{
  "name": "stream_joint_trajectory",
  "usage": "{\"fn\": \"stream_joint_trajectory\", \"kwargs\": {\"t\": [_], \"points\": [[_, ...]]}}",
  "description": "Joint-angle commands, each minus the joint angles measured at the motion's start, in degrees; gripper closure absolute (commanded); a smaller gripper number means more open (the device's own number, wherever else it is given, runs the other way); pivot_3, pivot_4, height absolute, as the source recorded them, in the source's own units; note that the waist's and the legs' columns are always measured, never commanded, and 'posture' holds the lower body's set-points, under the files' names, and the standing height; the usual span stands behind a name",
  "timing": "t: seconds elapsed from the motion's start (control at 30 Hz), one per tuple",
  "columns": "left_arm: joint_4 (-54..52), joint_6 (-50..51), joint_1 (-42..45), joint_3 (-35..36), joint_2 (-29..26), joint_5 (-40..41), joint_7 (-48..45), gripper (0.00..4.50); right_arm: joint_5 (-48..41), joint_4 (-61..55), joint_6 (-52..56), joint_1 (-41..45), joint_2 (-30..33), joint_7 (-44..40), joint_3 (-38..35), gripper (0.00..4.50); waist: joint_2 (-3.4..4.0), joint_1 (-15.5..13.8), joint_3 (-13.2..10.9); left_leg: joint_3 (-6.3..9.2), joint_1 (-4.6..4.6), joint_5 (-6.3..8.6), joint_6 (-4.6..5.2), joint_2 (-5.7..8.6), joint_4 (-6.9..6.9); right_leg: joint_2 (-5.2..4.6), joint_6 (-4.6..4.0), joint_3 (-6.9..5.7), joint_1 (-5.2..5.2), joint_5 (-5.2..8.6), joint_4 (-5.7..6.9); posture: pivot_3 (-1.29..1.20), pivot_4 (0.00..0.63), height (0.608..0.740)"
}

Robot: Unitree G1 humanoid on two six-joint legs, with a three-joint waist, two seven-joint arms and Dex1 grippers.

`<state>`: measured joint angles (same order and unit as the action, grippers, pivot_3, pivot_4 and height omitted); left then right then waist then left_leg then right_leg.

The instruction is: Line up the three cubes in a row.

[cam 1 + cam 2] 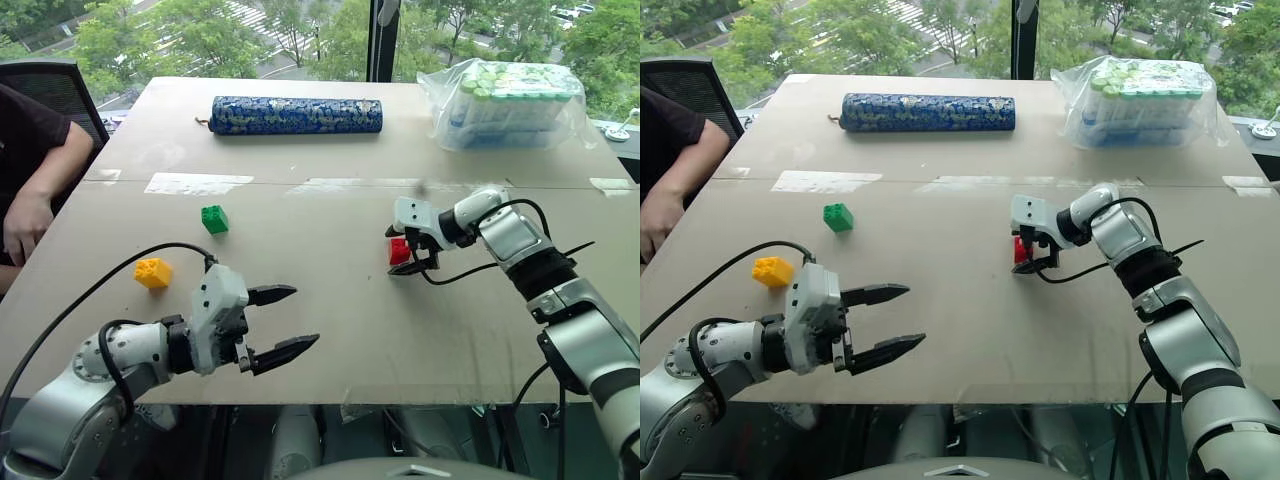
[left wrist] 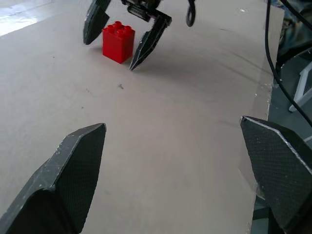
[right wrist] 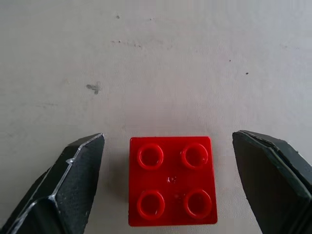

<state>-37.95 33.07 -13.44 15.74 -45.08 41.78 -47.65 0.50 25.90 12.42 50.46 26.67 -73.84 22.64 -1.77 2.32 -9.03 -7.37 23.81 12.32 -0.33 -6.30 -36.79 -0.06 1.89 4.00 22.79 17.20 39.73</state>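
The red studded plastic cube (image 3: pixel 171 181) stands on the beige tabletop (image 1: pixel 350 330), flanked by the spread fingers of the right tool (image 1: pixel 408 252), neither touching it. It could be knocked aside if that tool is withdrawn crookedly. The green studded plastic cube (image 1: pixel 214 219) and yellow-orange studded plastic cube (image 1: pixel 152 272) lie well apart to the left, so no row is formed. Three cubes are counted, and two tools; the left tool (image 1: pixel 284 324) is held wide and empty.
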Motion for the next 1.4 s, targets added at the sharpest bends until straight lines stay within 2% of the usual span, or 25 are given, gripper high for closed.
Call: {"fn": "stream_joint_trajectory", "kwargs": {"t": [0.03, 0.1, 0.17, 0.3, 0.53, 0.67, 0.73, 0.83, 0.9, 0.93, 1.03, 1.2, 1.27, 1.33, 1.4], "points": [[5.12, -0.18, 3.50, 3.36, 4.68, -6.00, 12.77, 0.00, -9.11, -15.43, 1.96, -5.37, 1.53, 1.00, -9.30, 0.10, 0.00, -0.34, 0.00, 0.03, 0.02, 0.00, 0.01, 0.00, 0.04, 0.00, 0.01, -0.03, 0.00, 0.00, -0.03, 0.00, 0.150, 0.740], [8.01, 1.06, 6.30, 4.09, 6.60, -10.09, 19.83, 0.00, -12.33, -23.56, 1.86, -9.33, 1.19, 4.88, -13.97, 0.10, -0.02, -0.55, -0.01, 0.11, 0.03, 0.01, 0.02, 0.01, 0.03, 0.02, 0.01, -0.09, -0.01, 0.00, -0.01, 0.00, 0.150, 0.740], [10.57, 4.04, 10.13, 5.46, 8.84, -11.30, 26.39, 0.00, -16.67, -31.86, 6.96, -12.67, 0.18, 9.51, -18.01, 0.10, -0.02, -0.53, 0.00, 0.12, 0.03, 0.01, 0.02, 0.00, 0.00, 0.02, 0.02, -0.08, -0.02, -0.01, 0.02, 0.00, 0.150, 0.740], [15.46, 9.91, 19.26, 5.08, 12.77, -13.48, 36.06, 0.00, -18.09, -45.51, 11.97, -18.84, -1.70, 19.69, -21.29, 0.10, -0.12, -0.58, 0.04, 0.20, 0.03, 0.01, 0.02, 0.01, -0.02, 0.01, 0.04, -0.12, -0.07, -0.02, 0.07, 0.00, 0.150, 0.740], [30.56, 9.22, 34.37, -0.70, 17.82, -22.49, 44.53, 0.00, -19.96, -55.74, 16.30, -24.56, -0.56, 26.39, -21.81, 0.10, -0.19, -0.79, 0.03, 0.20, 0.04, -0.05, -0.09, 0.05, -0.08, 0.03, 0.06, -0.13, -0.08, -0.03, 0.08, 0.00, 0.150, 0.740], [42.60, 3.93, 39.74, -3.59, 17.48, -26.65, 42.53, 0.00, -20.54, -58.41, 17.07, -26.20, 1.14, 27.89, -22.05, 0.10, -0.20, -0.80, 0.03, 0.18, 0.04, -0.05, -0.10, 0.05, -0.02, 0.04, 0.06, -0.11, -0.07, -0.03, 0.05, 0.00, 0.150, 0.740], [47.53, 0.55, 41.40, -3.44, 17.50, -27.55, 41.35, 0.49, -20.86, -59.45, 17.72, -26.79, 1.83, 28.99, -22.41, 0.00, -0.20, -0.66, 0.02, 0.18, 0.05, -0.06, -0.11, 0.05, 0.01, 0.05, 0.06, -0.12, -0.05, -0.03, 0.03, 0.00, 0.150, 0.740], [51.26, -3.85, 42.70, -3.31, 17.03, -28.04, 38.51, 1.81, -21.42, -60.98, 18.45, -28.07, 2.79, 30.58, -23.37, 0.00, -0.22, -0.71, 0.01, 0.15, 0.08, -0.06, -0.11, 0.05, 0.01, 0.04, 0.06, -0.12, -0.05, -0.02, -0.02, 0.00, 0.150, 0.740], [51.15, -7.09, 42.31, -3.61, 16.24, -27.53, 34.33, 2.86, -22.09, -62.04, 19.01, -29.70, 3.47, 31.42, -24.23, 0.00, -0.26, -0.90, -0.01, 0.15, 0.11, -0.06, -0.11, 0.05, 0.01, 0.04, 0.06, -0.12, -0.04, -0.02, -0.04, 0.00, 0.150, 0.740], [49.57, -9.34, 41.07, -4.07, 15.30, -27.04, 30.75, 3.21, -22.71, -62.73, 18.31, -31.73, 3.88, 31.22, -25.25, 0.00, -0.28, -1.07, -0.02, 0.15, 0.11, -0.06, -0.11, 0.05, 0.01, 0.03, 0.06, -0.12, -0.04, -0.02, -0.04, 0.00, 0.150, 0.740], [43.72, -10.82, 38.28, -4.55, 12.84, -21.33, 17.13, 3.21, -25.03, -64.74, 16.66, -38.02, 7.21, 28.19, -29.17, 0.00, -0.30, -1.54, -0.03, 0.13, 0.15, -0.06, -0.13, 0.04, 0.02, 0.02, 0.07, -0.13, -0.03, -0.02, -0.10, 0.00, 0.150, 0.740], [39.79, -11.14, 38.74, -14.55, 6.22, -16.33, -11.53, 3.21, -34.09, -67.22, 19.41, -44.57, 12.43, 24.04, -36.31, 0.00, -0.30, -1.77, -0.05, 0.12, 0.14, -0.05, -0.12, 0.05, 0.01, 0.00, 0.07, -0.18, -0.06, -0.02, -0.08, 0.00, 0.150, 0.740], [44.39, -17.90, 42.31, -20.47, 6.22, -20.24, -20.00, 3.21, -35.74, -68.25, 18.72, -48.17, 14.52, 22.25, -39.01, 0.00, -0.30, -1.91, -0.05, 0.17, 0.05, -0.01, -0.05, 0.05, 0.00, 0.00, 0.06, -0.22, -0.16, -0.01, -0.08, 0.00, 0.150, 0.740], [53.23, -22.70, 48.47, -26.64, 6.74, -24.14, -30.00, 3.21, -37.13, -68.64, 18.14, -51.80, 16.51, 20.24, -41.87, 0.00, -0.30, -1.85, -0.05, 0.25, 0.06, 0.07, 0.12, 0.06, -0.05, 0.05, 0.05, -0.24, -0.17, -0.01, -0.08, 0.00, 0.150, 0.740], [63.43, -30.65, 54.41, -30.55, 8.50, -28.62, -35.03, 3.21, -37.84, -68.85, 17.66, -54.49, 17.76, 19.24, -43.88, 0.00, -0.30, -1.88, -0.05, 0.35, 0.09, 0.07, 0.15, 0.07, -0.17, 0.09, 0.05, -0.26, -0.19, -0.01, -0.03, 0.00, 0.150, 0.740]]}}
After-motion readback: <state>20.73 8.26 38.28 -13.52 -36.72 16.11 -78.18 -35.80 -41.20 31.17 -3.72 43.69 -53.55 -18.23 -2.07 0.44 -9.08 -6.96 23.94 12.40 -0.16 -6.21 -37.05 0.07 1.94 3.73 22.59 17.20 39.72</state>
